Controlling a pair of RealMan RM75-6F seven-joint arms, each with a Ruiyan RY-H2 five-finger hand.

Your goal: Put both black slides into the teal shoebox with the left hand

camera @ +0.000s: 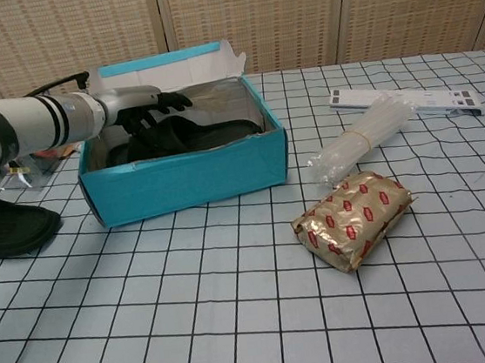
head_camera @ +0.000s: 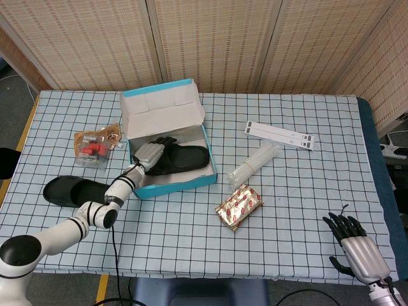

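The teal shoebox (head_camera: pixel 191 183) (camera: pixel 190 180) stands open at the table's back left, lid flap up. One black slide (head_camera: pixel 185 158) (camera: pixel 198 137) lies inside it. My left hand (head_camera: pixel 150 153) (camera: pixel 142 110) reaches in over the box's left end, its fingers (camera: pixel 170 99) spread just above the slide's strap, gripping nothing that I can see. The other black slide (head_camera: pixel 70 190) (camera: pixel 2 228) lies on the cloth left of the box, beside my left forearm. My right hand (head_camera: pixel 354 245) hangs at the table's front right corner with fingers spread and nothing in it.
A clear packet with red contents (head_camera: pixel 95 145) lies left of the box. To the right are a white strip (head_camera: pixel 280 135) (camera: pixel 404 100), a clear plastic bundle (head_camera: pixel 255 164) (camera: pixel 360 140) and a gold-red pack (head_camera: pixel 239 207) (camera: pixel 352 217).
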